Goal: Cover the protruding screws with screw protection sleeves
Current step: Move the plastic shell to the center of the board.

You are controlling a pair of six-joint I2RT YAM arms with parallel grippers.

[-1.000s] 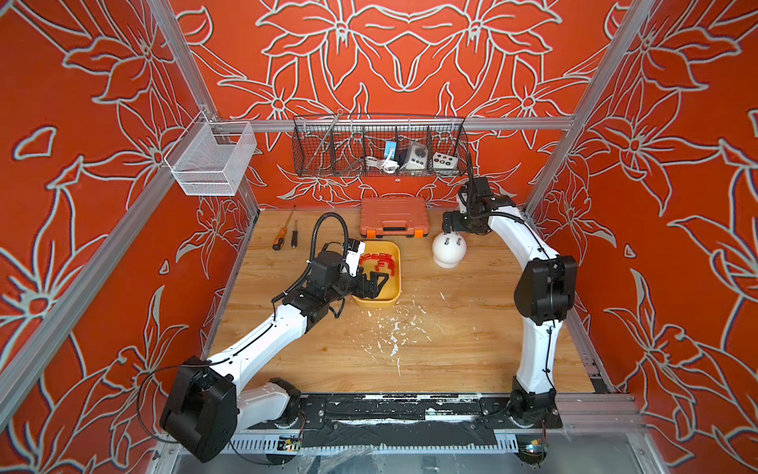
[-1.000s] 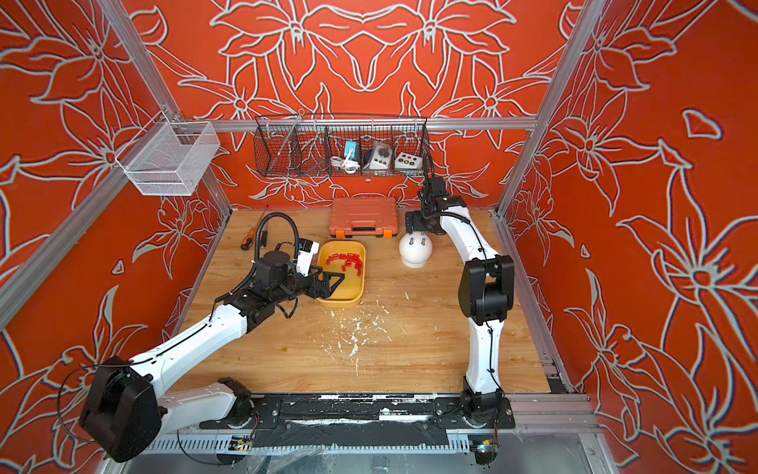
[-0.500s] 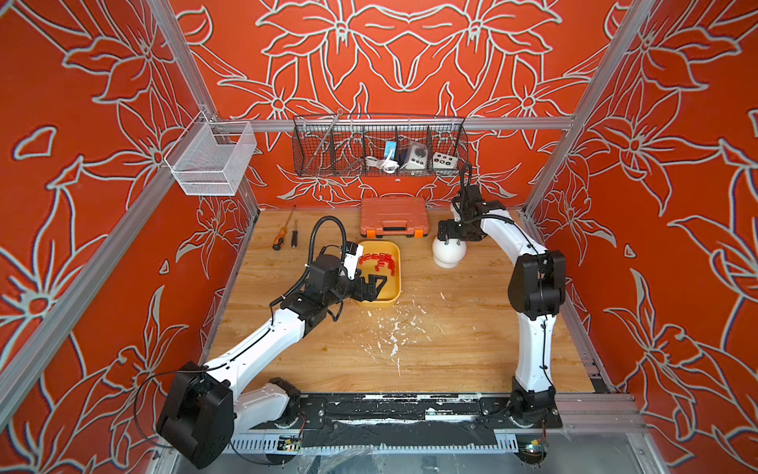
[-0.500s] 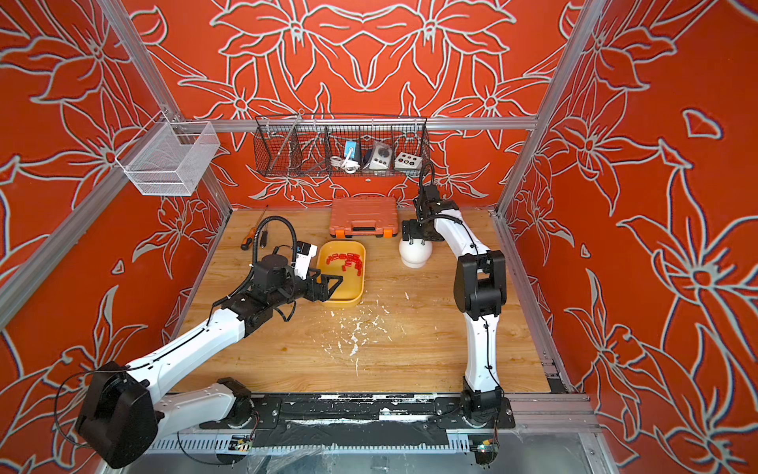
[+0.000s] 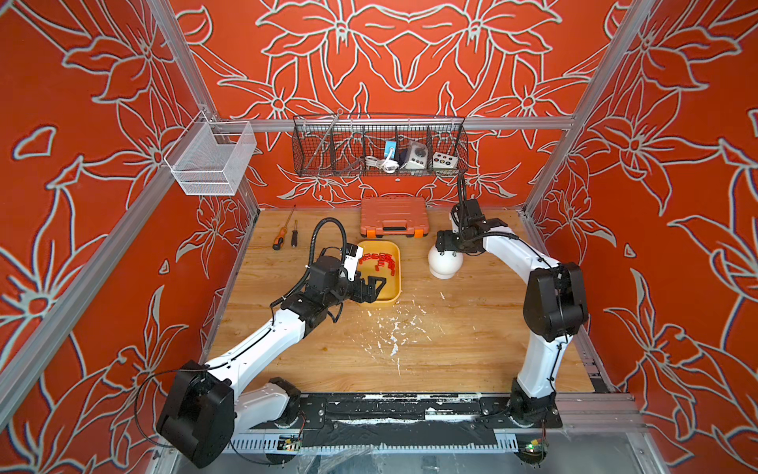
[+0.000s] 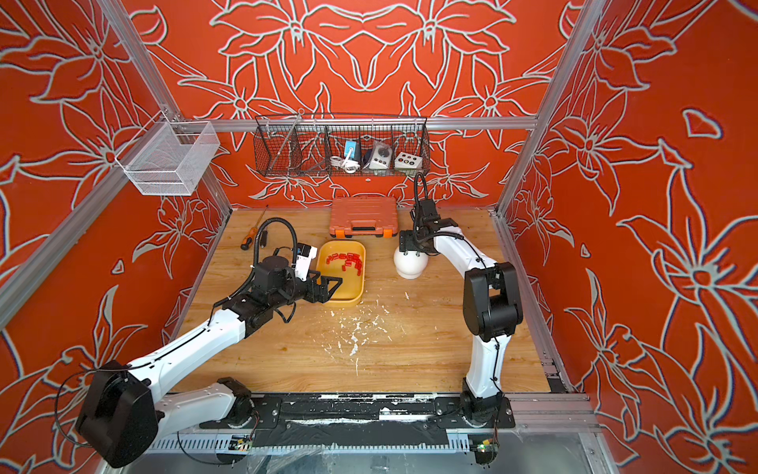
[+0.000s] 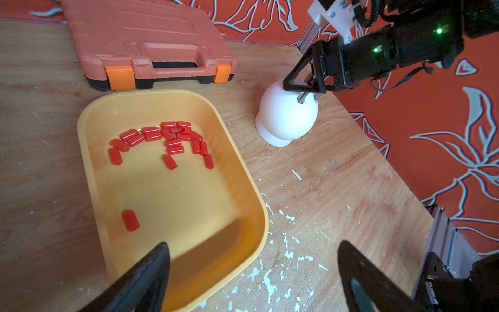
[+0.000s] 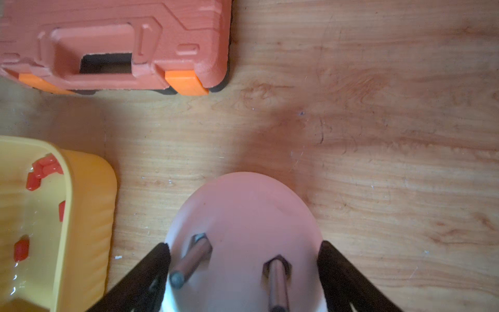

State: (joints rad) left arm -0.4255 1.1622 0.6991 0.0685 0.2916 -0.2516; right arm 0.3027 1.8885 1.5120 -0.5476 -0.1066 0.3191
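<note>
Far L, a white mesh basket (image 5: 211, 164) hangs on the L wall. Below it, two screwdrivers (image 5: 283, 234) lie at the far-L corner of the wooden table (image 5: 451, 349).

Next comes the left gripper (image 7: 252, 247): jaws spread wide, nothing btw them, hovering over the near end of the yellow tray (image 7: 81, 124). The screw protection sleeves (image 7: 164, 140), small red caps, lie loose in the tray's far half in a rough arc, w/ one lone sleeve (image 7: 131, 220) nearer the gripper.

Just beyond the tray sits a shut orange tool case (image 5: 393, 215). Above it on the far wall is a black wire basket (image 5: 379, 149); any print on the small boxes inside is too tiny to read.

R of the tray stands the white dome (image 5: 445, 264). The protruding screws (image 8: 193, 256) stick up from its top; two show bare in the right wrist view.

The right gripper (image 8: 244, 245) hangs over the dome, fingers (image 8: 151, 270) wide apart, one each side of its top, screws btw them. Whether the pads press on the dome, I can't tell.
</note>
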